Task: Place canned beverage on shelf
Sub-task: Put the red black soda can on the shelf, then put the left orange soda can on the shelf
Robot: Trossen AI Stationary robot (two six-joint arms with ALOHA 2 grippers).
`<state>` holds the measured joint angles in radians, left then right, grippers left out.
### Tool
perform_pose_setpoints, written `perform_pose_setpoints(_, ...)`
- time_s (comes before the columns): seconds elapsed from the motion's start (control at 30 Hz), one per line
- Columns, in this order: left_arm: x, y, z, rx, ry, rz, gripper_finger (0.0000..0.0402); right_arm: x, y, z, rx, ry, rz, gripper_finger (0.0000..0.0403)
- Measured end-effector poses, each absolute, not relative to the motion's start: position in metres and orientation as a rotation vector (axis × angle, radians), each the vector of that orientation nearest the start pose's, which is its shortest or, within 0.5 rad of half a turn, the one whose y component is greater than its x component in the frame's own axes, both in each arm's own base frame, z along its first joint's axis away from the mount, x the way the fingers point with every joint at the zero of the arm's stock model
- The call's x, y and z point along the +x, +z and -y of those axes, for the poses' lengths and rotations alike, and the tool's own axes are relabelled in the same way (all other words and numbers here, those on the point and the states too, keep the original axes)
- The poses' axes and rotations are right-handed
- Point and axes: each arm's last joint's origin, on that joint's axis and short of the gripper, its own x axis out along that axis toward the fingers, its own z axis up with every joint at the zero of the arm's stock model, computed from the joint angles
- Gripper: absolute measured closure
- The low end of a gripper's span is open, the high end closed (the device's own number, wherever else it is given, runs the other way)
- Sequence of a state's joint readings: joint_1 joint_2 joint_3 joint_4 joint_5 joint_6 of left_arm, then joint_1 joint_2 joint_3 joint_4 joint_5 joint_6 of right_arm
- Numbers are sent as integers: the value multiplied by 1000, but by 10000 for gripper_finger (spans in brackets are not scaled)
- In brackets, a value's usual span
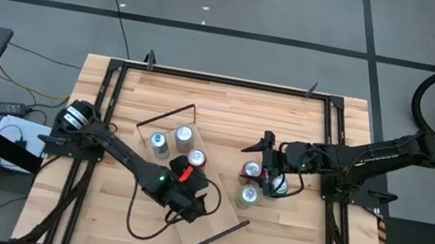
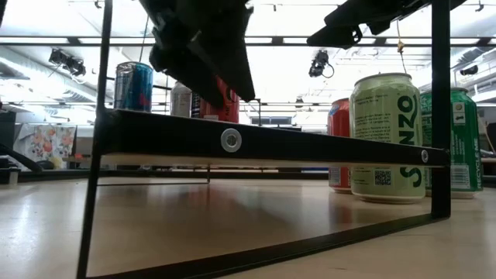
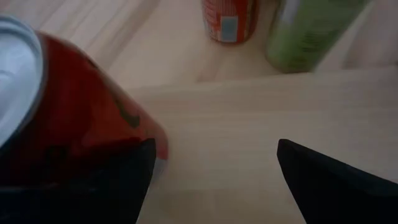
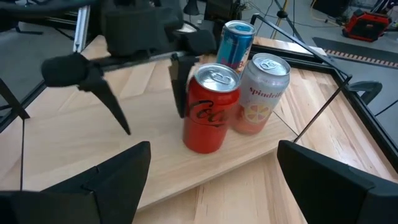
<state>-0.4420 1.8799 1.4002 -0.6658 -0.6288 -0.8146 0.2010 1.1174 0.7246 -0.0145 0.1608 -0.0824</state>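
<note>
The shelf [image 1: 214, 220], a pale plank on black rod frames, lies slantwise on the table. Three cans stand upright on it: a red cola can [image 4: 210, 112], a silver Spindrift can [image 4: 261, 93] and a blue can [image 4: 235, 43]. My left gripper [image 3: 216, 149] hangs open over the plank on the red can's [image 3: 68, 106] near side. The can is outside its gap, beside one finger [image 4: 179, 87]. My right gripper [image 4: 212, 149] is open and holds nothing. It hovers at the table's right over three more cans [image 1: 249, 197] that stand on the tabletop. My left gripper has one finger [image 3: 106, 186] close against the red can's side wall [image 3: 134, 127], with the can outside the open gap. I cannot tell whether the finger touches it. The can stands upright on the plank.
A red can [image 2: 339, 147], a pale green can [image 2: 387, 136] and a darker green can [image 2: 463, 139] stand on the tabletop right of the shelf. The shelf's black end frame [image 2: 440, 108] rises near them. A black frame [image 1: 225, 79] edges the slatted table.
</note>
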Motion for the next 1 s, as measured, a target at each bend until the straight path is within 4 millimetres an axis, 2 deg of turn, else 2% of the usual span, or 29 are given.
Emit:
perform_pose_setpoints(0.23, 359, 205, 137, -167, 580, -839, 56, 238, 265, -44, -158, 60, -396, 41)
perform_pose_setpoints(0.4, 362, 206, 140, -192, 558, -818, 56, 238, 264, -44, -160, 60, -401, 41)
perform_pose_setpoints(0.7, 369, 239, 153, -160, 441, -732, 56, 235, 269, -42, -172, 24, -441, 41)
perform_pose_setpoints(0.87, 376, 250, 144, -96, 433, -729, 56, 231, 275, -39, -155, -52, -513, 41)
perform_pose_setpoints(1.0, 381, 260, 132, -36, 436, -744, 56, 228, 270, -36, -158, -92, -584, 41)
